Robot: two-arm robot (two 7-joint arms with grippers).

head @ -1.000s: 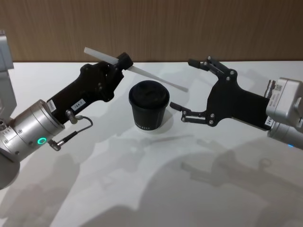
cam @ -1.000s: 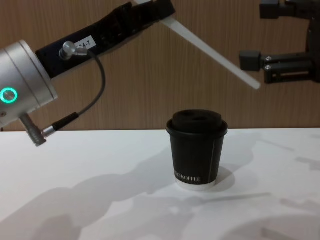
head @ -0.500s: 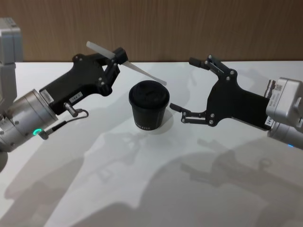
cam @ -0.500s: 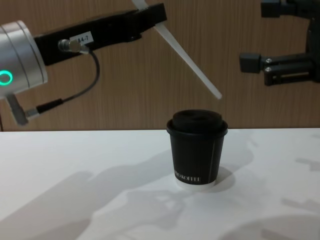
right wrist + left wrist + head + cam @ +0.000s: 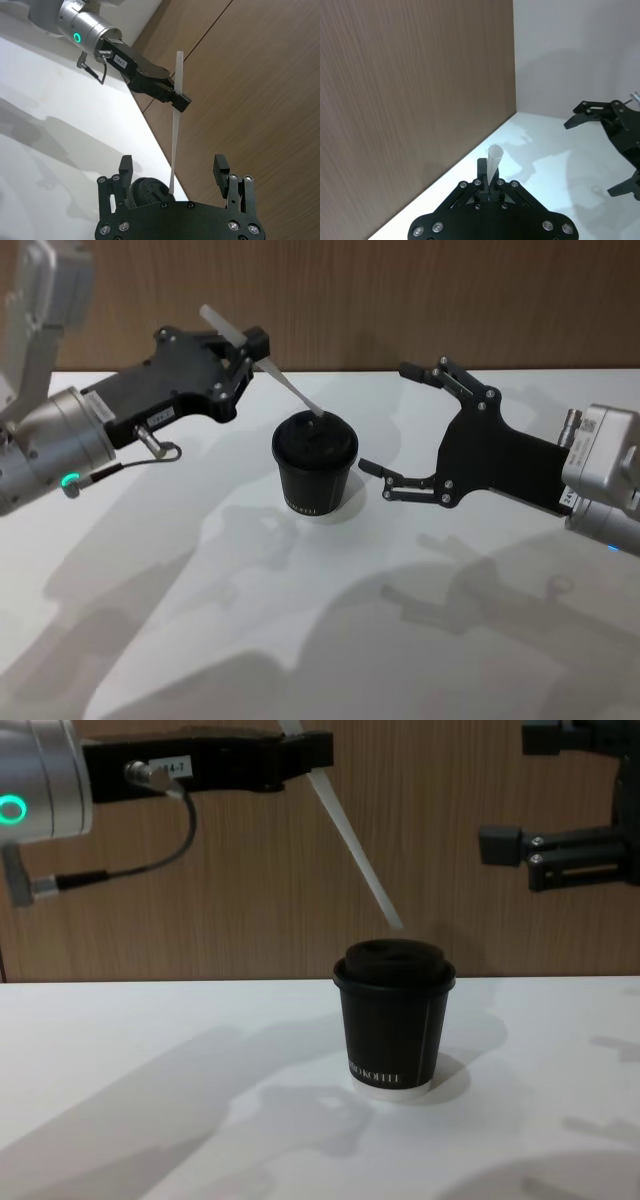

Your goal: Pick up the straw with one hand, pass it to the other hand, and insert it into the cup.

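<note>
Overhead, from the head camera, the left end effector (image 5: 250, 348) reaches in from the robot's left, above the white bench (image 5: 200, 640). It is clamped on the straw (image 5: 290, 390) near the straw's upper end. The straw slants down and toward the robot's right, and its lower tip lies over the back part of the lid of the cup (image 5: 315, 478). The cup stands upright at mid-bench. On its right, the right end effector (image 5: 388, 418) hangs beside the cup with its fingers spread wide and nothing between them. A green ring light (image 5: 68, 480) glows on the left arm's silver wrist, and a thin dark cable (image 5: 150, 455) loops under it. A wood-panelled wall (image 5: 400, 300) runs behind the bench.

In the left wrist view, the straw's open end stands up between the closed fingers. The right end effector is farther off over the bench, its fingers apart.

In the right wrist view, the straw hangs from the left end effector and comes down between the two spread fingers without touching either. Its tip is close over the cup's dark lid.

From the chest camera, the straw runs down from the left end effector at the upper left. Its tip stops just above the domed lid, with a small gap between them. The right end effector is high on the right, well clear of the cup.
</note>
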